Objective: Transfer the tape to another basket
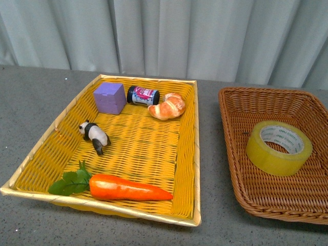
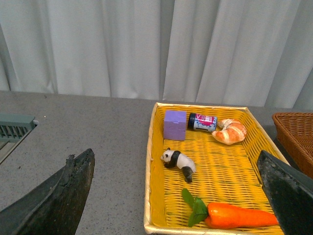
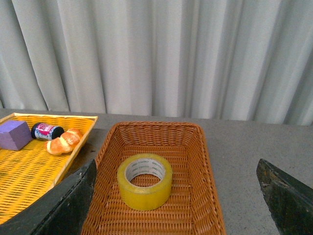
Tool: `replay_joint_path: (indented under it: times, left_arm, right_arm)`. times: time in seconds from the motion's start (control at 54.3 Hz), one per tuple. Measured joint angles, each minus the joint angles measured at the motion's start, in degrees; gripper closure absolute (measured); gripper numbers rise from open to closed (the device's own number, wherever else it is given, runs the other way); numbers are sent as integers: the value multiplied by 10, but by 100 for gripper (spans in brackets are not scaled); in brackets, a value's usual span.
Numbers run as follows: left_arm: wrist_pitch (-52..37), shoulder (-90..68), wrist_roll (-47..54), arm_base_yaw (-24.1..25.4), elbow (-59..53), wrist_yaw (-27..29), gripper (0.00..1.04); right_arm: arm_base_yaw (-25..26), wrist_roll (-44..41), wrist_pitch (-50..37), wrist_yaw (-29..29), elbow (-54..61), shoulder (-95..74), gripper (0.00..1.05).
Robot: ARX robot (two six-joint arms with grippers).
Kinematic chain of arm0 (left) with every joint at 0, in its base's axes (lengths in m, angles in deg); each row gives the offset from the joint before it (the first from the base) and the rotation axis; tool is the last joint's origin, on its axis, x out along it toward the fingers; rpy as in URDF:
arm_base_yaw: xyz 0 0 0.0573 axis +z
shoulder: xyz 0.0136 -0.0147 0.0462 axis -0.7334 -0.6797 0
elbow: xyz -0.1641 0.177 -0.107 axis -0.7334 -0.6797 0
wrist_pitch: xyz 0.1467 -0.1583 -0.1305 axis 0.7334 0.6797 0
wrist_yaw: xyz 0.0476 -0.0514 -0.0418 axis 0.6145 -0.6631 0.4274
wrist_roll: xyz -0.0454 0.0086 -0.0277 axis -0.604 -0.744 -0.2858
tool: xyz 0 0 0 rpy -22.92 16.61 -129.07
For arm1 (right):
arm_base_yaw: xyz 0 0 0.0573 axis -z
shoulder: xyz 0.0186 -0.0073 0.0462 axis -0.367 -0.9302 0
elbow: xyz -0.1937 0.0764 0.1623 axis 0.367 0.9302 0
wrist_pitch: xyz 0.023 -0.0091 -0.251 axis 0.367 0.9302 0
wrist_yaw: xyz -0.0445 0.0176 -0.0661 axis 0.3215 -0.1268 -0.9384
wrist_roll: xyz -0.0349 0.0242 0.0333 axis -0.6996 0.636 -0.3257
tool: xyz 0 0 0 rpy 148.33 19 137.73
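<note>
Carrot [image 1: 128, 188] lies nearest, along the near rim of the yellow basket [image 1: 190, 154], leaves to the left; panda [image 1: 95, 137] behind it, then purple cube [image 1: 109, 97], small jar [image 1: 143, 95] on its side and croissant [image 1: 167, 106] along the far wall; tape [image 1: 279, 147] lies flat inside the brown basket [image 1: 231, 154], on the right, hole up, touching nothing of mine; my left claw [image 2: 178, 196] is wide open, fingers [image 2: 58, 196] spread over the yellow basket, holding nothing; my right claw [image 3: 176, 200] is also wide open, empty, fingers [image 3: 63, 208] either side of the brown basket, tape between them but well clear; neither arm shows in front view.
</note>
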Motion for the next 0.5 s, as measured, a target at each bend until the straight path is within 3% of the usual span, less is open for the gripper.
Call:
replay_joint_path:
  times: [0.497]
  left_arm:
    - [0,0,0,0,0,0,6]
  right_arm:
    - [0,0,0,0,0,0,9]
